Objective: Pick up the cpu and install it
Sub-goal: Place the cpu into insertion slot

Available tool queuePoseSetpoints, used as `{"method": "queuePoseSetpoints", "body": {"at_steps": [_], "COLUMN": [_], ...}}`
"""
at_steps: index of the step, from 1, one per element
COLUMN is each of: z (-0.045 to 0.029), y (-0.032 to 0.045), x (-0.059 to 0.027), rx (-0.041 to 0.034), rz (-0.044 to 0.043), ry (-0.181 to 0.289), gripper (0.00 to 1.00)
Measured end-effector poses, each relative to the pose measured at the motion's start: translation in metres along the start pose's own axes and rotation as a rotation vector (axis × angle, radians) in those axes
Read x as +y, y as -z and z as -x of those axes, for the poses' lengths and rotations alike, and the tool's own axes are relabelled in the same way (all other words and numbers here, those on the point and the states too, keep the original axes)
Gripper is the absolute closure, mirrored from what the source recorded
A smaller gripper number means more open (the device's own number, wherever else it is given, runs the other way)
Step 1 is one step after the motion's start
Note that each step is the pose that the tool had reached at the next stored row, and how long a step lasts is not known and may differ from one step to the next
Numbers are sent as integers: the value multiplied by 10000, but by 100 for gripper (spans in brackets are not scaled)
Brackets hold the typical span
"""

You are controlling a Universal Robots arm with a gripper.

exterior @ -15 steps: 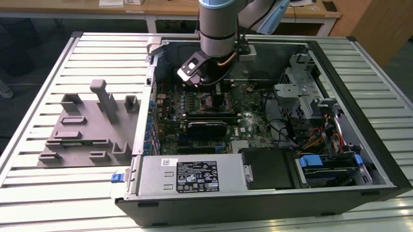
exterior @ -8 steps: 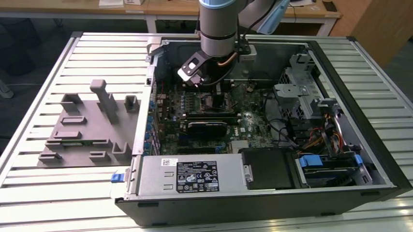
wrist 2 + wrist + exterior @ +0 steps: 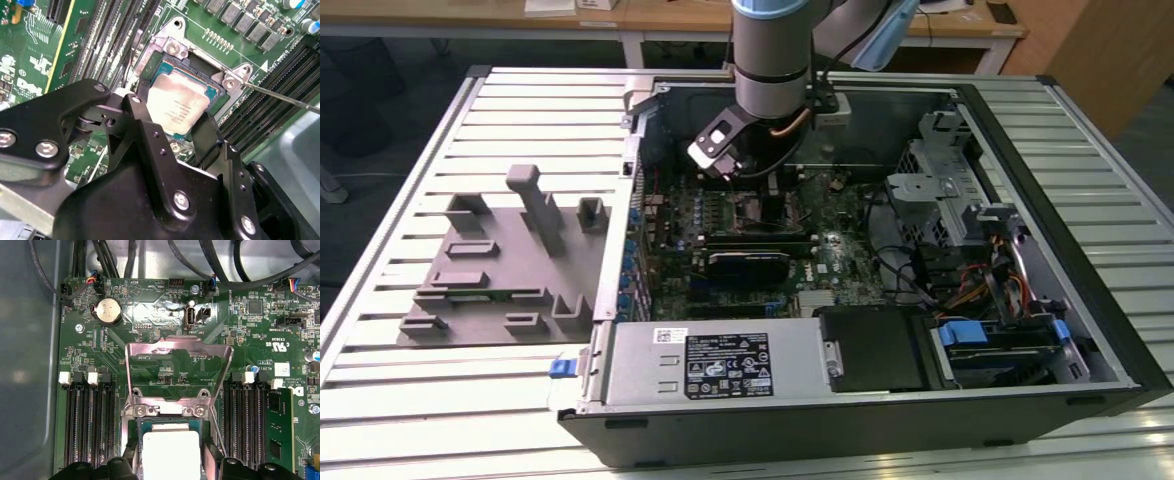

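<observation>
Silver cpu (image 3: 177,107) clamped between fingers (image 3: 207,137) over socket (image 3: 200,70).

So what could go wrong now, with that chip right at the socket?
The cpu is at the open socket, close under the gripper. If it sits crooked or shifted there, it might jam or harm the socket's contacts. The flipped-open metal cover plate and its thin lever stand close by, so the gripper could knock against them.

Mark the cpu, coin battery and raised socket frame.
cpu (image 3: 177,107): second wrist view, middle of its metal top.
coin battery (image 3: 108,311): first wrist view, face centre.
raised socket frame (image 3: 170,347): first wrist view, solid crossbar.
</observation>
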State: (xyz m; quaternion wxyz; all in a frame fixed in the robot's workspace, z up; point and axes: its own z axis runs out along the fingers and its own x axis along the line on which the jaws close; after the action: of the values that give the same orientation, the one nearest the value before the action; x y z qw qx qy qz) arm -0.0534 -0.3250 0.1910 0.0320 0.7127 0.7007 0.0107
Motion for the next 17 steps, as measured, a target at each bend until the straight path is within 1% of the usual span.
{"method": "queuePoseSetpoints", "body": {"at_steps": [3,13,14,15,17], "z": [1,0,1,1,1], "y": [13,15,16,16,16], "x": [0,0,0,0,0], "rx": [-2,0,-3,-3,-2], "rz": [-1,0,-3,-3,-1], "ry": [-1,-2,-2,-3,-2], "gripper": [39,39,40,46,46]}}
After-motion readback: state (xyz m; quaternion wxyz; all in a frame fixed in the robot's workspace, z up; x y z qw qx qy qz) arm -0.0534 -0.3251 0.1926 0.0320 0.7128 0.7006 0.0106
